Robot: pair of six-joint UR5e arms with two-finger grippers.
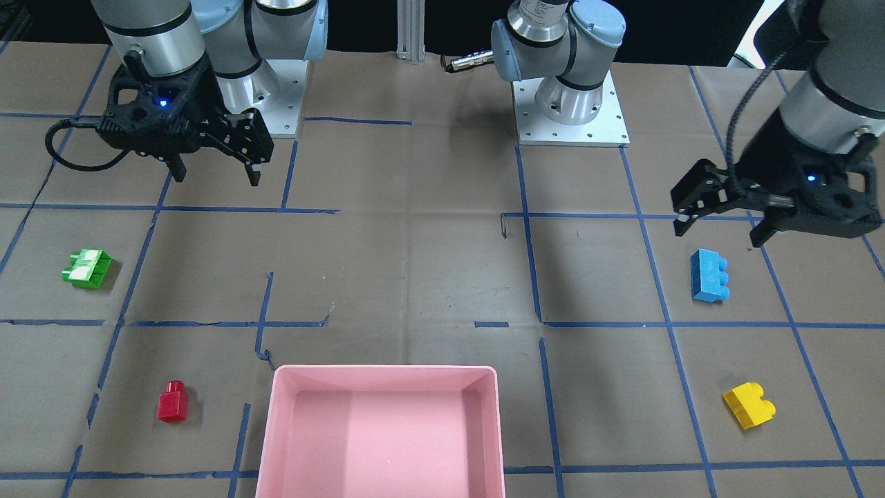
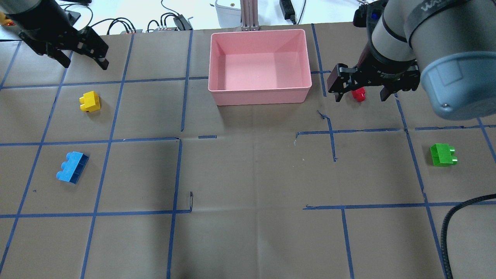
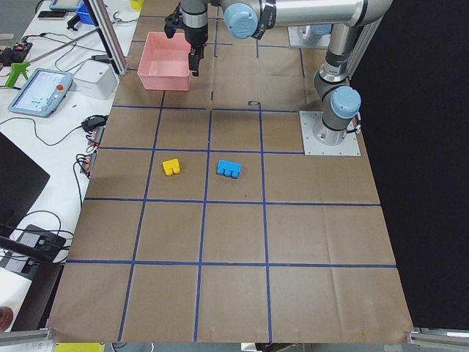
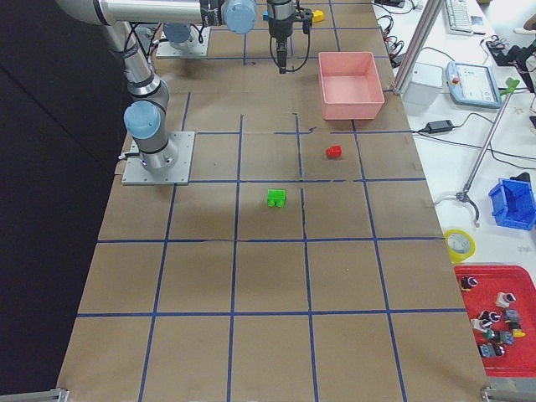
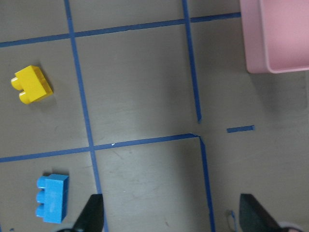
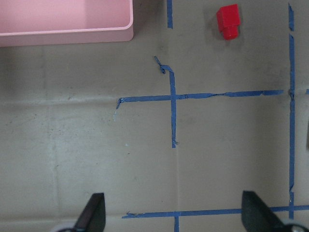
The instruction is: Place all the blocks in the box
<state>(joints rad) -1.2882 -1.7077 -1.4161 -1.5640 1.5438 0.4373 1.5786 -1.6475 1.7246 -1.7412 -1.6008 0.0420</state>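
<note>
Smooth plastic box (image 1: pixel 384 371) on matt brown paper (image 1: pixel 415 263).

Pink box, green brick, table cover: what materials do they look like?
Pink box: likely moulded plastic, with smooth semi-matte walls and rounded corners.
Green brick: hard plastic, glossy; white glare shows on its top in the front-facing view.
Table cover: looks like brown paper, matte and creased, marked with blue strips, probably tape.

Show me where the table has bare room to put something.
Widest: the brown paper between the blue three-stud plastic brick and the green two-stud plastic brick. The shallow pink plastic tray holds nothing. Narrowest: between tray and small red plastic brick.
</note>
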